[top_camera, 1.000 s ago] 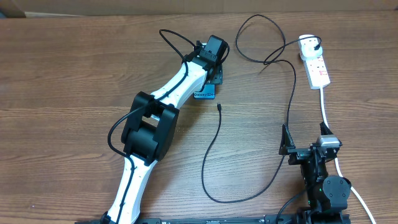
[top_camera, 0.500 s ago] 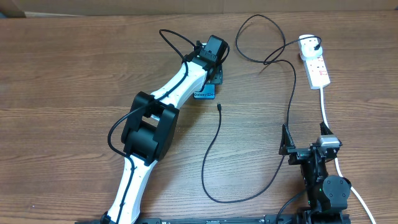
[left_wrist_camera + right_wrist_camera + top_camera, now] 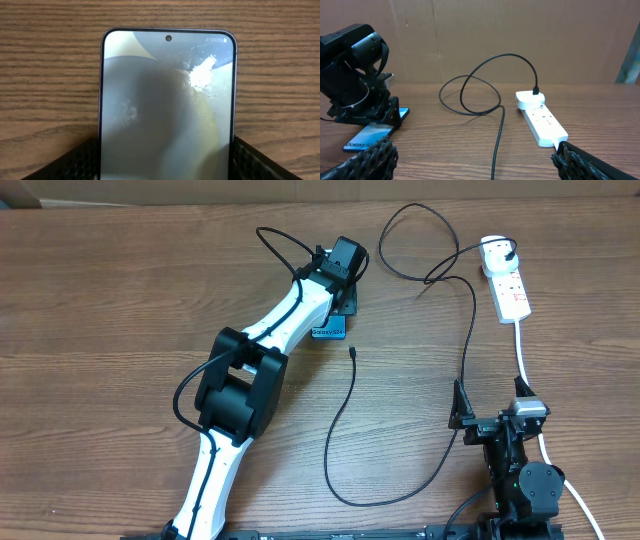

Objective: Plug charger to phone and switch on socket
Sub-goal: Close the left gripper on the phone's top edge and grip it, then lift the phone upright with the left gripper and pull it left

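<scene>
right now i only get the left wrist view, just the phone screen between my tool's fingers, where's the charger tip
Observer: The connector tip lies loose on the table, just off the phone end that shows the Galaxy text, not touching it.
Operator: is its other end plugged in
Observer: Yes, the white plug sits in the far end of the socket.
Operator: what's the right tool doing
Observer: The right tool is open and empty, held up near the table's front edge, beside the cable.
</scene>
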Available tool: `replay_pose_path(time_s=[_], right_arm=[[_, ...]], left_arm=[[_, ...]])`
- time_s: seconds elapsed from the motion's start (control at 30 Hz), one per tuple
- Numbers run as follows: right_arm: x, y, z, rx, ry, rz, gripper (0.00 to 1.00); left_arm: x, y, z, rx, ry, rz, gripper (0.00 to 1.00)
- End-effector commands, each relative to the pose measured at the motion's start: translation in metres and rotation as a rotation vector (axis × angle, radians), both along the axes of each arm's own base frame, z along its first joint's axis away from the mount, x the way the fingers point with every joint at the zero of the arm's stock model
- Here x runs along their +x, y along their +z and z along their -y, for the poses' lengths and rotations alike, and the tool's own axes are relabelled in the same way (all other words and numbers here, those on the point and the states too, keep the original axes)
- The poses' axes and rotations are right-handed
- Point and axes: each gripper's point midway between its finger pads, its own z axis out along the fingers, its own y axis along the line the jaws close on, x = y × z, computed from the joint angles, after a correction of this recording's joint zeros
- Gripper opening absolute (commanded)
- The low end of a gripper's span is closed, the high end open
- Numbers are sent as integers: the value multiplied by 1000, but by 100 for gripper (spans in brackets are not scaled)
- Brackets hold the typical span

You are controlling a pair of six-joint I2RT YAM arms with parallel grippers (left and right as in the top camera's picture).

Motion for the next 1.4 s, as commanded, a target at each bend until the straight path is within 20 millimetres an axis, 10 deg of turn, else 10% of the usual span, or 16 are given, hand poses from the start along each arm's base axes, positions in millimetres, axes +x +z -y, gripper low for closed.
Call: replay_pose_path(time_s=[0.0,0.8,1.37], right_arm=[[0,-2,1,-2,-3,3,100],[0,-2,1,-2,-3,3,100],[0,-2,1,-2,-3,3,100]], left_arm=[[-18,-23,-1,13,-14,-81,72],[-29,65,3,-69,-34,-32,69],[-81,149,25,-384,-111,-155,70]])
